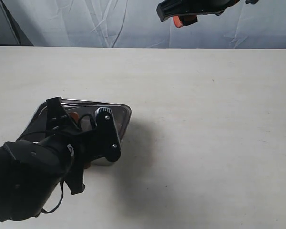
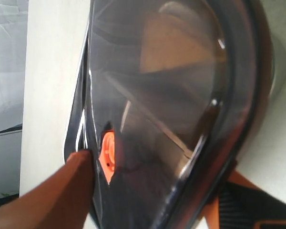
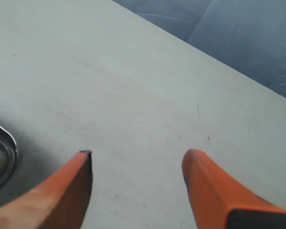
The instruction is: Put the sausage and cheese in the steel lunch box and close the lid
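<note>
While the right pincer (image 3: 139, 157) hangs spread, the left pincer (image 2: 155, 167) straddles the lid (image 2: 171, 86), grip unclear.

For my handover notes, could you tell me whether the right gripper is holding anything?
No, the right gripper has its orange fingers apart over the table, with nothing between them.

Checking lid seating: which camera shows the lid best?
Left wrist view: the lid fills the frame up close, dark and translucent, orange valve visible. Exterior view shows only one corner beyond the left arm. Right wrist view shows just the steel lunch box rim, no lid discernible.
</note>
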